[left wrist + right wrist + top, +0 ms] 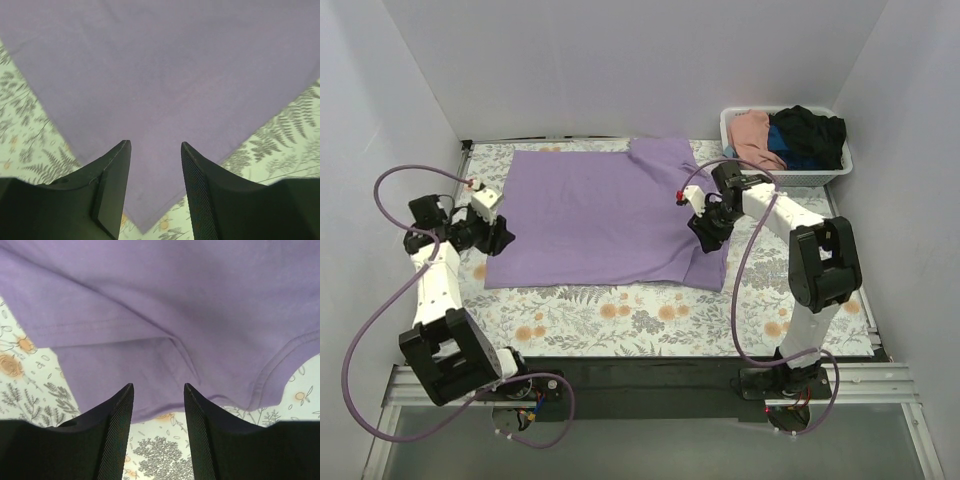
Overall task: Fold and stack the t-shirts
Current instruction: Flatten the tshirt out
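Note:
A large lavender-purple t-shirt lies spread flat on the flowered table cloth. My left gripper is open over the shirt's near left corner; nothing is between its fingers. My right gripper is open above the shirt's right edge, where a sleeve and hem fold show; it holds nothing. Pink, blue and black shirts lie heaped in the basket at the back right.
A white slatted basket stands at the back right corner. White walls close in the table on the left, back and right. The flowered cloth runs to the near edge, where the arm bases stand.

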